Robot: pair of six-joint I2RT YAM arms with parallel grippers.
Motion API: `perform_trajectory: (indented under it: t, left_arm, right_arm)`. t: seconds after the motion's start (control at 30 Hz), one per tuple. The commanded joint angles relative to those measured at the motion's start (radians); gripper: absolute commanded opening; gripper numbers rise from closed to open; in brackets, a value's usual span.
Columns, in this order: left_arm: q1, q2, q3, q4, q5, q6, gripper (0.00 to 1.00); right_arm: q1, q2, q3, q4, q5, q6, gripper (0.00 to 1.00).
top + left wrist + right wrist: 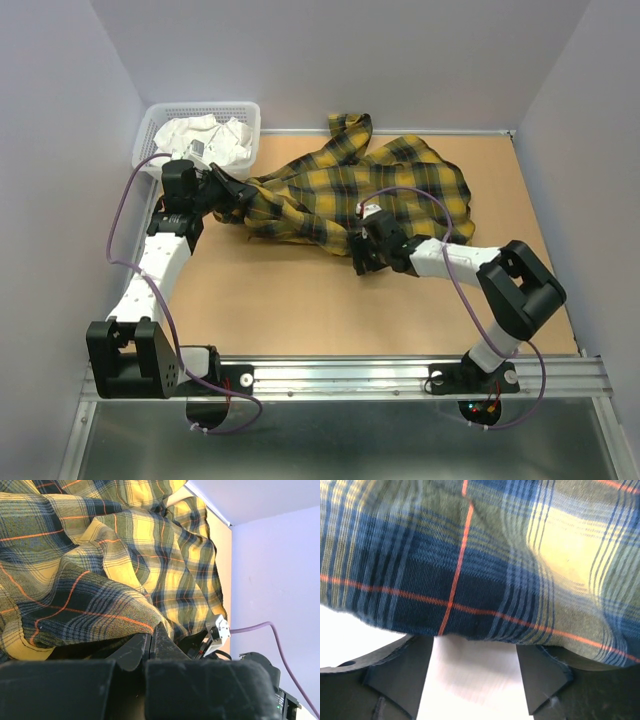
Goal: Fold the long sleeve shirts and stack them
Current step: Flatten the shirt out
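A: Where do we watch from up top?
B: Above and behind our arm bases, looking down on the whole table (300, 300) from afar.
A: And at the wrists?
B: Our left wrist camera peers from high up past the left gripper (151, 645), across over the plaid flannel shirt (125, 570) towards the right arm (257, 665). Our right wrist camera sits tight behind the right gripper (472, 672), cloth filling its view. We see that shirt in all three.
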Motion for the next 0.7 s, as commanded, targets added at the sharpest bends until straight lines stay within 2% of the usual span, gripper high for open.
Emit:
perform_trajectory:
  t: [0.0,0.17,0.67]
  left_arm:
    - [-0.005,-0.041,-0.002,0.03,0.005,0.022,0.0]
    - [-0.007,-0.035,-0.003,0.03,0.002,0.025,0.0]
    - [-0.007,-0.024,-0.003,0.005,-0.015,0.031,0.0]
  right_arm:
    - [0.007,0.023,0.074,0.076,0.037,-0.003,0.7]
    - [0.005,0.065,0.1,0.095,0.043,-0.017,0.65]
    - [0.007,0.103,0.14,0.122,0.191,-0.061,0.64]
